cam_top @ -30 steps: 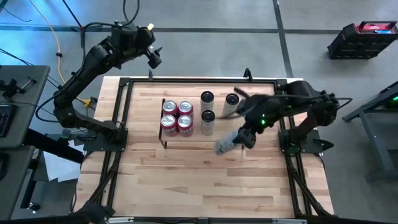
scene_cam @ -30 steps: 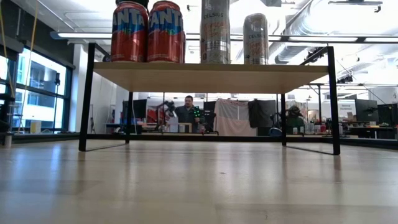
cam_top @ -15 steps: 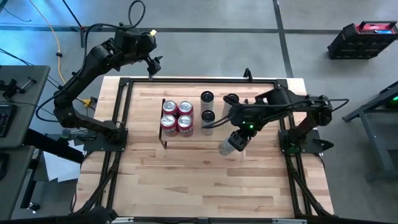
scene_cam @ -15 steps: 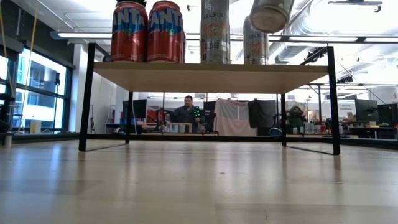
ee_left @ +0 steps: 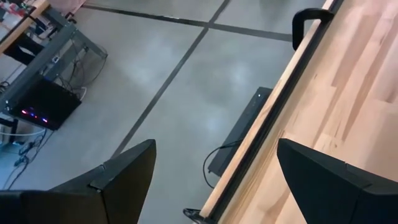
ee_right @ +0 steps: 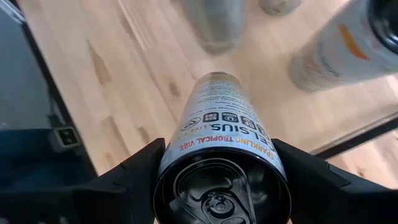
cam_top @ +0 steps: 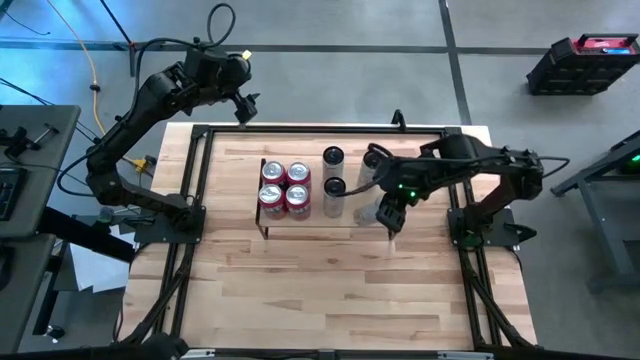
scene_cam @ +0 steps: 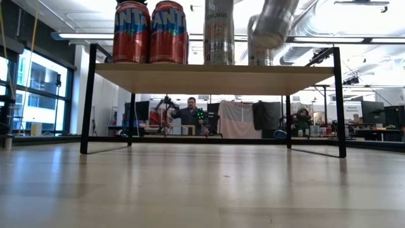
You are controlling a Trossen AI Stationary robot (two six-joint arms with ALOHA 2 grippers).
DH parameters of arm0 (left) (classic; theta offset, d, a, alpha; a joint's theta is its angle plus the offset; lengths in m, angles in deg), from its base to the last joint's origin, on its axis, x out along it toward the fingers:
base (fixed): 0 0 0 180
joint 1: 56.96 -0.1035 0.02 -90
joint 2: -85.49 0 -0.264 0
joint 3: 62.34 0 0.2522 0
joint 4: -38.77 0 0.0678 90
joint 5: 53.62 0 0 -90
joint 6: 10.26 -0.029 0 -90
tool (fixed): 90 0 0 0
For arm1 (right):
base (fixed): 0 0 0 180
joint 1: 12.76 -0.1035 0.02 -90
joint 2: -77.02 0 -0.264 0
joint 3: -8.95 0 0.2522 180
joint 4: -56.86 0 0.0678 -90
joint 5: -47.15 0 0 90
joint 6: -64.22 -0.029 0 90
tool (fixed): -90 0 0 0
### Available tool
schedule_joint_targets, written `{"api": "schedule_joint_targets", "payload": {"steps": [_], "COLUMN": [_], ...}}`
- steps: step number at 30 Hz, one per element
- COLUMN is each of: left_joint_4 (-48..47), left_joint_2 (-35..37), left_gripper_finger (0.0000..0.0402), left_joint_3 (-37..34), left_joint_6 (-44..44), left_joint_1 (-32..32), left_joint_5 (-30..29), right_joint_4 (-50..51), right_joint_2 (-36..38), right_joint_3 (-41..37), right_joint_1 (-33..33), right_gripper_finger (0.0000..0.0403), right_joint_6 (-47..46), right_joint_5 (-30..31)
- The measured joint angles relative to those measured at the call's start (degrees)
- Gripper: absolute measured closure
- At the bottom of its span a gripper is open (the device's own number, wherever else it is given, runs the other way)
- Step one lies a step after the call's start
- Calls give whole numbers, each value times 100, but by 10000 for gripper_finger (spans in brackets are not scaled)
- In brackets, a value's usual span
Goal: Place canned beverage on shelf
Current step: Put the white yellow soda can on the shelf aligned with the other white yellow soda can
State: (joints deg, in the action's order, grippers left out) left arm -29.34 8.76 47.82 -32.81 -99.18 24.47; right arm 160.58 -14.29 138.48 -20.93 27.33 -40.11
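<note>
The shelf [cam_top: 350,215] stands mid-table; in the low view its light board [scene_cam: 215,71] sits on black legs. On it stand several red cans [cam_top: 284,185] and three slim silver cans [cam_top: 334,186]. My right gripper [cam_top: 392,205] is shut on another slim silver can [ee_right: 227,130], which hangs tilted above the shelf's right end [scene_cam: 273,24]. My left gripper [cam_top: 243,100] is open and empty, high beyond the table's far left corner; its wrist view [ee_left: 214,180] looks down on the floor and the table's edge. My right gripper pinches the silver can's side wall near its top end [ee_right: 186,146] between its two fingers [ee_right: 134,180], one on each side, across the can. The can's tab end faces the wrist. The can hangs tilted below the gripper, its lower end [scene_cam: 269,39] clear of the board.
The nearest standing slim can [cam_top: 372,160] is just behind the held one on the shelf's right part. Bare board lies on the shelf's near right part [cam_top: 365,222]. Black rails [cam_top: 320,130] frame the tabletop. A person [scene_cam: 190,114] sits in the room far behind.
My right gripper has turned and sunk a little toward the shelf's right end. The silver can, slanting nearly flat beside the shelf's near right corner a second ago, has tipped toward upright and now hangs over the board's right end.
</note>
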Motion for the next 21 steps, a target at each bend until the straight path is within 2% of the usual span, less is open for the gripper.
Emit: {"api": "schedule_joint_targets", "payload": {"steps": [6, 14, 21], "left_joint_4": [-240, -245, -242], "left_joint_2": [141, 636, 906], "left_gripper_finger": [76, 76, 76], "left_joint_3": [-4, -4, -4], "left_joint_6": [215, 925, 1624], "left_joint_1": [0, 1, 0], "left_joint_5": [36, 153, 314], "right_joint_4": [11, 10, 2], "right_joint_2": [164, 227, 290], "right_joint_3": [-347, -306, -308], "right_joint_1": [119, 306, 677], "right_gripper_finger": [153, 153, 153], "right_joint_6": [584, 2351, 3365], "right_joint_5": [-132, -109, -295]}}
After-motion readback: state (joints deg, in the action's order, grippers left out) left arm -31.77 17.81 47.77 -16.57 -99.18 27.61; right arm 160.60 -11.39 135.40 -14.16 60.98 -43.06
